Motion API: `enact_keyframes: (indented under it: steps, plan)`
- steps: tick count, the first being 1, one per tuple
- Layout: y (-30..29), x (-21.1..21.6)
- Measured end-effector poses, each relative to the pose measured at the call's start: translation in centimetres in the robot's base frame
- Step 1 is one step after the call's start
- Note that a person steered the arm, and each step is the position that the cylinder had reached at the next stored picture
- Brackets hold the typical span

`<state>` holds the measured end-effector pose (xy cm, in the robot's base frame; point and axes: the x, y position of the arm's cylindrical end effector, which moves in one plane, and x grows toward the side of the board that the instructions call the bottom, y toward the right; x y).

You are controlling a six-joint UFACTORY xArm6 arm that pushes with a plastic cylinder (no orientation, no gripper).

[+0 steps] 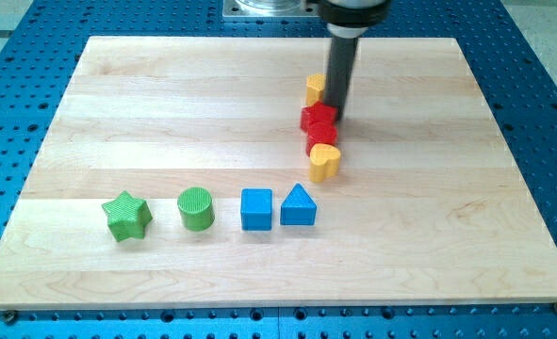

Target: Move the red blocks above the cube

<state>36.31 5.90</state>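
Note:
My tip (337, 118) is at the right edge of the red star block (318, 117), touching or nearly touching it. A second red block (322, 137) sits just below the star, its shape partly hidden. A yellow block (315, 89) stands just above the red star, left of the rod. A yellow heart block (324, 162) lies directly below the red blocks. The blue cube (256, 209) sits lower on the board, below and left of the red blocks, with a blue triangular block (298, 206) at its right side.
A green cylinder (195, 208) and a green star (127, 216) lie left of the blue cube in the same row. The wooden board (165, 113) rests on a blue perforated table (532, 56).

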Motion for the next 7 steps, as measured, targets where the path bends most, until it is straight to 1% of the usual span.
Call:
enact_keyframes:
  steps: [1, 2, 3, 5, 6, 7]
  plan:
    - [0.0, 0.1]
    - [7.8, 0.7]
    - [3.3, 5.8]
    - [-10.0, 3.8]
    - [-7.0, 3.7]
    - [0.2, 3.9]
